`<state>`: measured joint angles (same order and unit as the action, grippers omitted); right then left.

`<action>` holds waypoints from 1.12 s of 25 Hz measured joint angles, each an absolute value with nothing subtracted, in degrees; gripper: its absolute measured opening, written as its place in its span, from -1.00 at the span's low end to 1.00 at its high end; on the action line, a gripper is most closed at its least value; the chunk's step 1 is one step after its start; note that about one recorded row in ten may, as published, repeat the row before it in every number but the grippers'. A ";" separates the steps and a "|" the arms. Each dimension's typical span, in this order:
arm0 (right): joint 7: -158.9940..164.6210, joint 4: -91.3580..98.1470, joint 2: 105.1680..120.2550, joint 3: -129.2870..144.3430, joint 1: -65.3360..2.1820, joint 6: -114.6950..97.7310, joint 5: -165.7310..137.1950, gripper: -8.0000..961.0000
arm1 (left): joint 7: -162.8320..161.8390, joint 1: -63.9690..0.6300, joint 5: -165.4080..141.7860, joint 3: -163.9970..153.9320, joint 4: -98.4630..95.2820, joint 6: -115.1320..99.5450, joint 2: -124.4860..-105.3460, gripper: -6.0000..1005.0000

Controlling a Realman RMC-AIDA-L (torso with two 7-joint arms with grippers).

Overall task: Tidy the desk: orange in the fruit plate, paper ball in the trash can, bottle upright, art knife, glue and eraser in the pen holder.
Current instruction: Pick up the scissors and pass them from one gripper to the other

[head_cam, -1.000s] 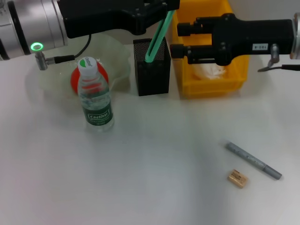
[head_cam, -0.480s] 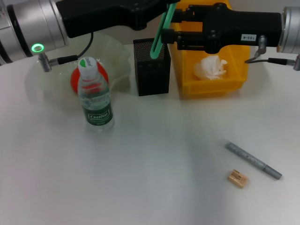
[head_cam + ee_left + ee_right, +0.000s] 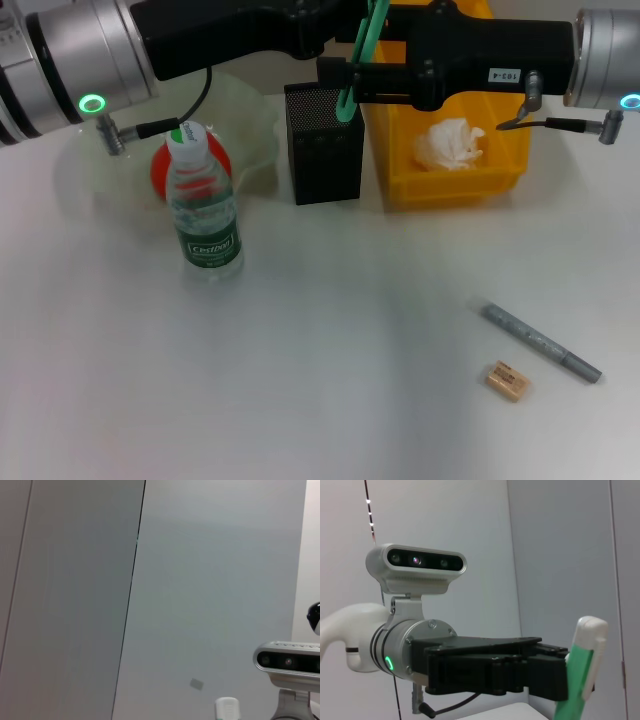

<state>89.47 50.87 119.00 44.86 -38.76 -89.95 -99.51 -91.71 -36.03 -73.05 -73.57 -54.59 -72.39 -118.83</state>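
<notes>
Holding the green art knife (image 3: 358,55) slanted over the black mesh pen holder (image 3: 324,143), I have its lower end well above the holder's mouth, which suits dropping it in tip first; its white-capped upper end shows in my right wrist view (image 3: 580,665). My left gripper (image 3: 335,20) has it clamped near the top, the black fingers closed on the handle. My right gripper (image 3: 350,75) reaches in from the other side, well above the holder's rim and right against the knife; its fingers are parted and do not grip the knife.

Outward from there, the pen holder stands near the far edge of the desk (image 3: 330,360), with the yellow trash can (image 3: 505,175) just beside it on my right, the paper ball (image 3: 450,143) already inside. On my left sits the clear fruit plate (image 3: 250,130) with the orange (image 3: 165,170) in it, and the bottle (image 3: 203,205) stands upright in front of that. So those three jobs look done.

Toward the near right corner the grey glue (image 3: 540,342) lies flat, and the eraser (image 3: 506,380) rests just beside it, both untouched.
</notes>
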 joint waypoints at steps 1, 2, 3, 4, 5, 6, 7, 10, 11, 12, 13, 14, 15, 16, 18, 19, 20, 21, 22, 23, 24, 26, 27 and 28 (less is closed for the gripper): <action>89.46 50.69 119.00 44.85 -38.93 -89.95 -99.51 0.34 | -90.88 -36.03 -71.93 -73.90 -53.75 -72.18 -118.83 -0.61; 89.46 50.69 119.00 44.85 -38.93 -89.95 -99.51 0.34 | -90.88 -36.03 -71.93 -73.90 -53.75 -72.18 -118.83 -0.61; 89.45 50.66 119.01 44.85 -38.97 -89.94 -99.51 0.34 | -90.52 -36.03 -71.53 -73.94 -53.43 -72.12 -118.83 -0.61; 89.44 50.66 119.03 44.85 -38.99 -89.94 -99.51 0.34 | -90.18 -36.03 -71.07 -73.94 -53.05 -71.95 -118.83 -0.61; 89.45 50.72 119.04 44.84 -38.99 -89.94 -99.51 0.34 | -90.09 -36.03 -70.95 -73.94 -52.98 -71.84 -118.83 -0.61; 89.46 50.91 119.05 44.83 -38.90 -89.95 -99.51 0.34 | -89.99 -36.02 -70.80 -73.78 -52.93 -71.60 -118.83 -0.61; 89.46 50.91 119.05 44.83 -38.90 -89.95 -99.51 0.34 | -89.99 -36.02 -70.80 -73.78 -52.93 -71.60 -118.83 -0.61; 89.74 51.10 119.07 44.82 -38.72 -90.11 -99.51 0.34 | -89.87 -35.83 -70.76 -73.46 -52.91 -70.97 -118.82 -0.61; 89.84 51.20 119.08 44.77 -38.60 -90.38 -99.47 0.34 | -89.84 -35.73 -70.73 -73.43 -52.91 -70.04 -118.83 -0.61; 89.84 51.20 119.08 44.77 -38.60 -90.38 -99.47 0.34 | -89.84 -35.73 -70.73 -73.43 -52.91 -70.04 -118.83 -0.61; 89.87 51.34 119.09 44.75 -38.54 -90.46 -99.43 0.34 | -89.79 -35.67 -70.70 -73.43 -52.90 -69.41 -118.83 -0.61; 89.90 51.47 119.09 44.72 -38.45 -90.52 -99.37 0.34 | -89.76 -35.63 -70.68 -73.42 -52.91 -69.08 -118.82 -0.61; 89.92 51.56 119.09 44.69 -38.36 -90.52 -99.23 0.30 | -89.66 -35.60 -70.66 -73.42 -52.87 -68.81 -118.83 -0.61; 89.93 51.63 119.09 44.68 -38.19 -90.52 -98.95 0.26 | -89.59 -35.57 -70.61 -73.45 -52.84 -68.68 -118.82 -0.61; 89.93 51.70 119.09 44.67 -38.11 -90.51 -98.84 0.19 | -89.48 -35.54 -70.53 -73.57 -52.70 -68.66 -118.83 -0.61; 89.94 51.76 119.09 44.67 -38.07 -90.50 -98.76 0.15 | -89.42 -35.53 -70.51 -73.60 -52.58 -68.66 -118.83 -0.61; 89.94 51.78 119.09 44.66 -38.07 -90.51 -98.72 0.11 | -89.39 -35.53 -70.51 -73.59 -52.52 -68.66 -118.83 -0.61; 89.95 51.85 119.09 44.60 -37.99 -90.52 -98.65 0.07 | -89.33 -35.49 -70.44 -73.47 -52.29 -68.63 -118.83 -0.61; 89.95 51.85 119.09 44.60 -37.99 -90.52 -98.65 0.06 | -89.33 -35.49 -70.44 -73.47 -52.29 -68.63 -118.83 -0.61; 89.95 51.88 119.09 44.49 -37.94 -90.50 -98.64 0.05 | -89.31 -35.43 -70.32 -73.45 -52.25 -68.62 -118.83 -0.61; 89.96 51.90 119.09 44.35 -37.91 -90.46 -98.63 0.04 | -89.29 -35.35 -70.23 -73.44 -52.23 -68.62 -118.82 -0.61; 89.97 51.94 119.09 44.19 -37.88 -90.13 -98.51 0.02 | -89.16 -35.16 -70.01 -73.44 -52.20 -68.62 -118.83 -0.61; 89.97 51.94 119.09 44.19 -37.88 -90.13 -98.51 0.01 | -89.16 -35.16 -70.01 -73.44 -52.20 -68.62 -118.83 -0.61; 89.97 51.94 119.09 44.17 -37.86 -90.09 -98.42 0.00 | -89.14 -35.14 -70.00 -73.46 -52.20 -68.63 -118.82 -0.61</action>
